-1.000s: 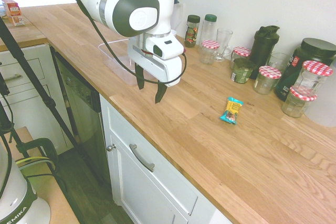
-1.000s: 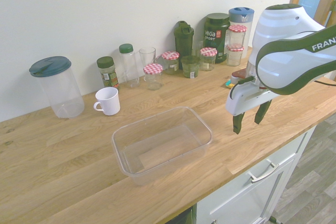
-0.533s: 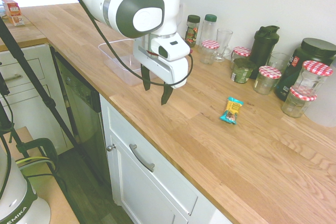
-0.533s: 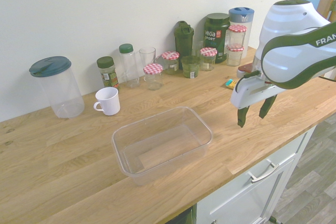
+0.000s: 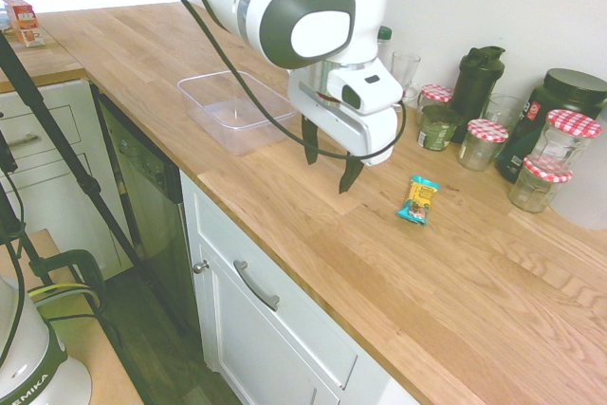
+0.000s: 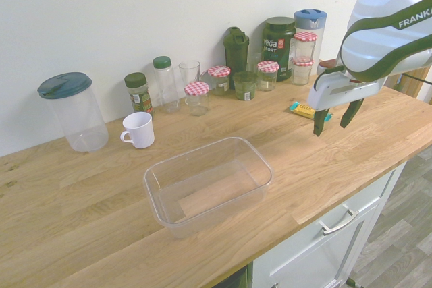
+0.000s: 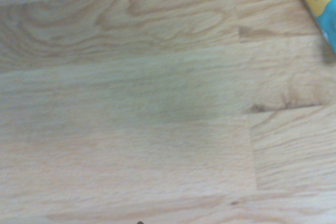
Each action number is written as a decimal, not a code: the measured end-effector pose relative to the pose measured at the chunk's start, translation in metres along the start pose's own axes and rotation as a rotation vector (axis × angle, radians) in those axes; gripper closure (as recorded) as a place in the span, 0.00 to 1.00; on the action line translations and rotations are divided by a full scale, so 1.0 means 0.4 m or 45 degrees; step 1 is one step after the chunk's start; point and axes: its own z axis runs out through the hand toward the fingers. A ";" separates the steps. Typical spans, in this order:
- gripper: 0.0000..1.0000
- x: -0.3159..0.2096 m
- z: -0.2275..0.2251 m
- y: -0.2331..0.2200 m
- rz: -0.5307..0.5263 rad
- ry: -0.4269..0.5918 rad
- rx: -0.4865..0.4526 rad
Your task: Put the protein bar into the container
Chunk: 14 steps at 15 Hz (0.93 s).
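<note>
Hand (image 5: 331, 172)'s wide open and empty, so I'd center it over the protein bar (image 5: 418, 200) first. Then drop straight down and pinch across the narrow width.

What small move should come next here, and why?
Probably shift the open jaws sideways until over the snack bar, before lowering: they hang above bare counter beside it, and the wrist view catches only the bar's end at its edge.
</note>
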 end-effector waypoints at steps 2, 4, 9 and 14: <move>0.00 0.051 0.004 -0.007 0.012 0.017 0.004; 0.00 0.111 -0.002 -0.006 0.030 0.032 0.012; 0.00 0.235 0.040 -0.010 0.048 0.056 0.007; 0.00 0.270 0.097 -0.037 0.010 0.055 0.005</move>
